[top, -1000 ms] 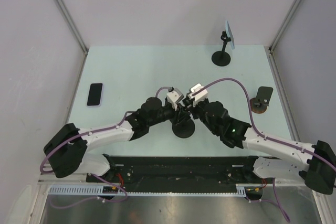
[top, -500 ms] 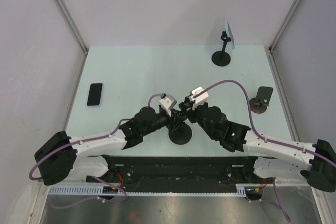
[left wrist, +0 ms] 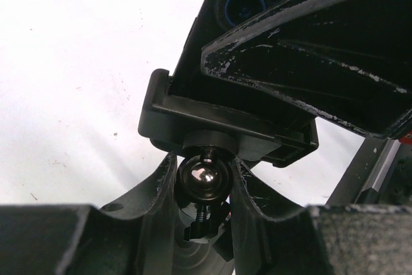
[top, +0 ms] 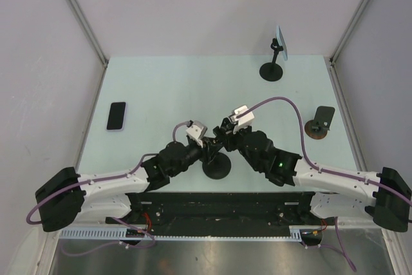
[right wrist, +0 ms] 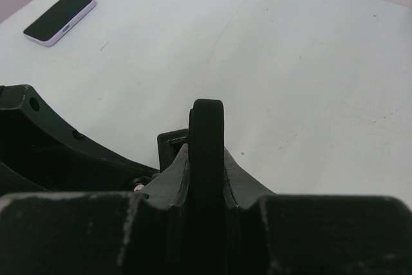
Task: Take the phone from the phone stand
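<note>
My left fingers (left wrist: 154, 194) are closed around the shiny ball joint (left wrist: 205, 178) of the phone stand (top: 217, 168), just under its cradle (left wrist: 193, 117), pinning the stand at the near middle of the table (top: 167, 82). To their right, my right fingers (right wrist: 175, 175) are clamped on the phone (right wrist: 206, 133), one on each flat face, with its thin edge standing up between them. The phone sits in the cradle, its bottom edge behind the lip and its camera lenses (left wrist: 239, 6) towards my left wrist; it is not yet out.

I judge it a stiff, thin slab, light enough for one pair of fingers. Both faces look smooth and likely to slip, and the glass would not take a drop or a hard squeeze. The flat faces on the upper half look like the best hold, clear of the lip, with the stand held down while the phone lifts.

Far left on the table lies a second phone (top: 116, 115), dark side up. At the far right are a tall stand (top: 275, 62) carrying something pale blue and a small stand (top: 322, 120). I can read no brand, label or writing anywhere.
</note>
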Controlling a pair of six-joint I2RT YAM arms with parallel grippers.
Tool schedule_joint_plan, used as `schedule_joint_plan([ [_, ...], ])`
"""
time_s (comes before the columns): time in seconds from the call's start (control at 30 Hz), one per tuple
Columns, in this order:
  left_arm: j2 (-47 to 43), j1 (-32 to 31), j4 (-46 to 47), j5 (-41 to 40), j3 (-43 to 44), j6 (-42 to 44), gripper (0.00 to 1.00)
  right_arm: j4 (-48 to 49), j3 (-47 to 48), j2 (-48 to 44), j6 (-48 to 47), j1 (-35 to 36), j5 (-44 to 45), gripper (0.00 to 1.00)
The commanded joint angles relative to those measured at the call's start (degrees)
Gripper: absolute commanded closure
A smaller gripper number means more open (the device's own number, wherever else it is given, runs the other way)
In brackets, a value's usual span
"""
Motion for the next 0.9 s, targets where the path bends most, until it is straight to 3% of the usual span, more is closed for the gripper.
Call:
schedule_joint_plan([
  [0.0, -3.8, 0.6, -8.4, -11.3, -5.0, -5.1, 1.0, -3.1, 2.0, -1.7, -7.1, -4.0, 25.9, 1.0],
  [0.4, -4.2, -1.4, -8.5, -9.8, -4.7, -3.3, 1.0, 0.4, 2.3, 0.6, -5.7, -4.2, 25.7, 1.0],
  [0.67, -6.7, -3.0, -8.5, -17.8, -7.1, -5.8, 1.0, -0.9, 5.0, 3.4, -4.0, -5.0, 27.2, 1.0],
  [0.87, -7.2, -2.9, -8.5, -17.4, -7.4, -5.1, 1.0, -2.7, 5.0, 1.3, -0.4, -6.4, 24.5, 1.0],
])
